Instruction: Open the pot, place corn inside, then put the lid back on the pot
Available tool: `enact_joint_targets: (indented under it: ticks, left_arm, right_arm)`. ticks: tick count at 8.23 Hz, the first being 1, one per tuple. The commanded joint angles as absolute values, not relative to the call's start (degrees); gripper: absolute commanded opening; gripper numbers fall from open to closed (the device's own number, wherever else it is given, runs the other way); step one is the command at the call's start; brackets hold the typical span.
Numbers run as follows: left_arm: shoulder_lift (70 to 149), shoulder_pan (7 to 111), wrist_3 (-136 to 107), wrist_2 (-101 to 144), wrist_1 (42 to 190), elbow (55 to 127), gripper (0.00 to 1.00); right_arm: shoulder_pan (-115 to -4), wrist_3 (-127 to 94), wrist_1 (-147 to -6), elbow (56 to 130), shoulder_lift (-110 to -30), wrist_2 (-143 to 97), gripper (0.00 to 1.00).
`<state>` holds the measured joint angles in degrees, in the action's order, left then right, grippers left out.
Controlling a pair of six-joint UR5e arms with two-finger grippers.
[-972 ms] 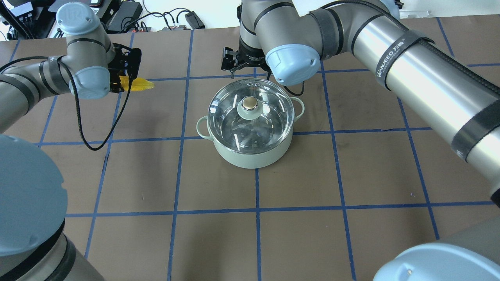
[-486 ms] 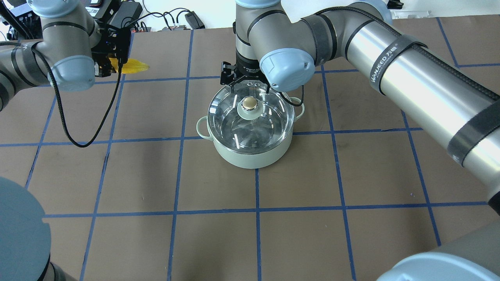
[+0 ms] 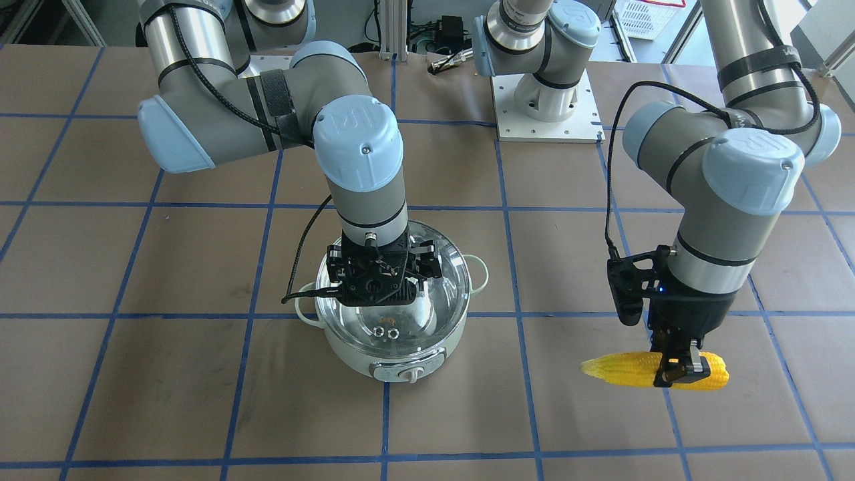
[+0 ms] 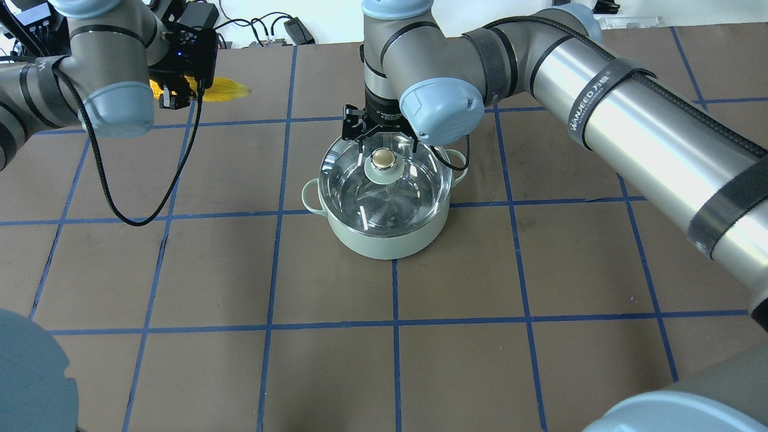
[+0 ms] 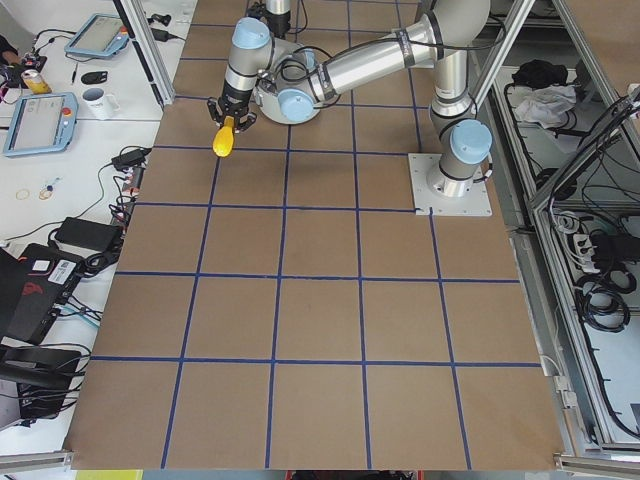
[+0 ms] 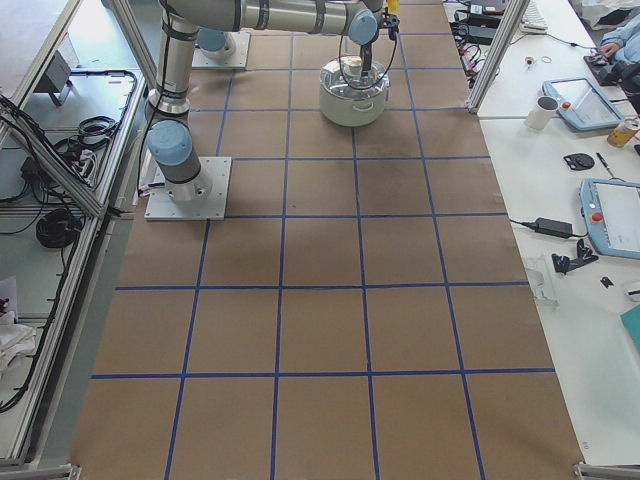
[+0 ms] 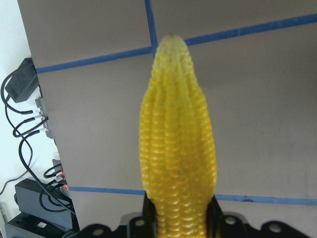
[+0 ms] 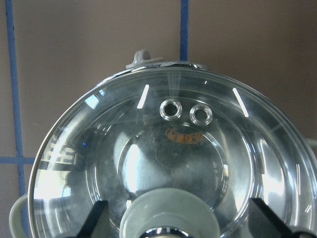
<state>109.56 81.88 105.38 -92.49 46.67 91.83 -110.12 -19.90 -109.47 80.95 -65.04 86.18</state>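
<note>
Two arms, two different poses. My right arm runs long across the table (image 4: 480, 360) from my right side, forearm nearly level, and its wrist turns straight down over the pot (image 4: 390, 243), which stands near the middle of the table with its control knob (image 3: 407, 374) facing away from my base. The lid (image 4: 414, 192) sits flat on the rim, closing the pot. My right gripper (image 4: 387, 142) hangs directly over the cream ball knob (image 4: 383, 158). Its jaws stand spread wide, and in the right wrist view one finger (image 8: 96, 220) shows on each side of the pale green centre disc, neither touching it nor holding anything. The two vent holes (image 8: 186, 111) lie just beyond the disc in that view. My left arm is folded at the elbow off to my left, well apart from the pot, with its wrist also pointing down. My left gripper (image 3: 676, 371) is clamped across the corn (image 3: 621, 369) near its thick end. The cob lies level in the grip, and its paler tapered tip points toward the pot's side of the table. The corn is lifted clear of the table top.
</note>
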Motion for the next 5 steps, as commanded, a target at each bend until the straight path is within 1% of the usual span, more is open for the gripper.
enact_joint_targets:
  ticks: [1,5]
  left_arm:
    - [108.99,85.07,105.03,-92.37,46.67,91.85,0.00]
    - [108.90,86.83,103.01,-92.46,46.76,91.85,0.00]
  right_arm:
    - [-110.13,-19.07,-109.42,81.65,-65.04,86.22,1.00]
    - [-110.13,-19.69,-109.42,81.83,-64.95,85.70,1.00]
